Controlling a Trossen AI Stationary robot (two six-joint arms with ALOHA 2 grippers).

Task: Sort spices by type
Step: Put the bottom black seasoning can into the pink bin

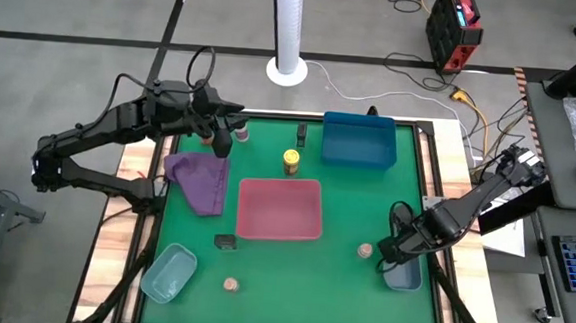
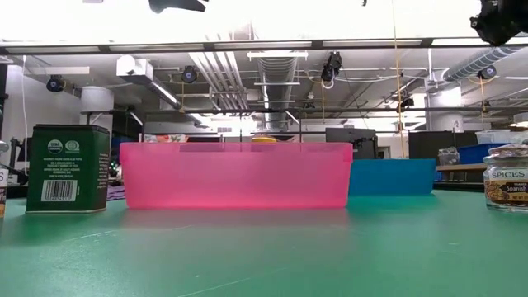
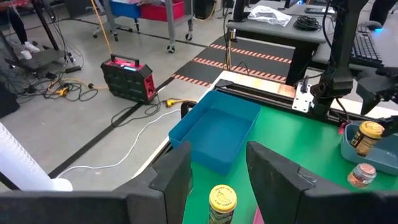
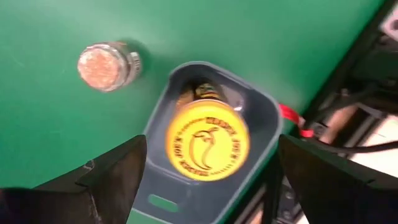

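Right gripper (image 4: pixel 205 171) hanging wide open over yellow-capped jar (image 4: pixel 206 140) standing in grey-blue tray (image 1: pixel 402 274), near right. Left gripper (image 1: pixel 223 141) waiting far left, fingers narrow, holding nothing visible.

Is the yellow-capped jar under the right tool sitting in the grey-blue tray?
Yes: in the right wrist view the yellow-capped jar stands inside the grey-blue tray, with the open right tool above it.
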